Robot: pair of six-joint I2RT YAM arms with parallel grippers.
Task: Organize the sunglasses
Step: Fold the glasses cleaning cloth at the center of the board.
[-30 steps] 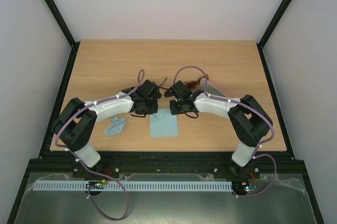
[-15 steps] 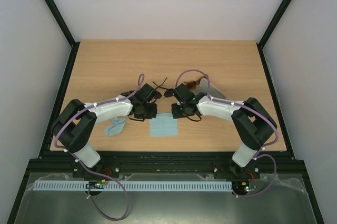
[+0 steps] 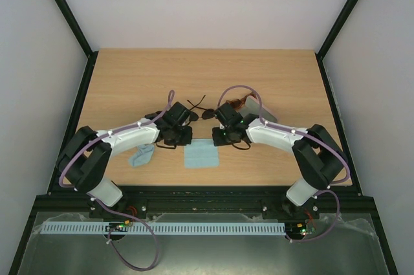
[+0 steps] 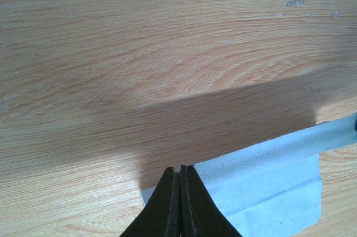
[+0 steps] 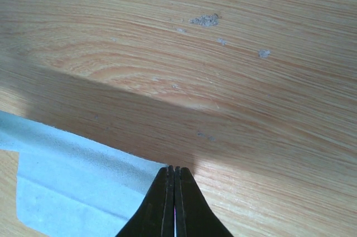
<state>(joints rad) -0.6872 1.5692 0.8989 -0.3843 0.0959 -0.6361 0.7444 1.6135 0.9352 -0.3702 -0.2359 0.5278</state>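
the left end effector [image 4: 179, 173] is pinched shut on one far corner of the soft, matte blue cloth [image 3: 200, 154] lying on the grained wood tabletop [image 3: 129, 81]. the thin black wire pair [image 3: 207, 113] lies beyond it and to its right, between the two arms, its long axis too small to read. the right end effector [image 5: 174, 173] is shut on the other far corner, and the thick glossy brown pair [image 3: 238, 102] sits just beyond it, so i judge the right arm nearer that one, with a flat case [image 3: 260, 108] further right.
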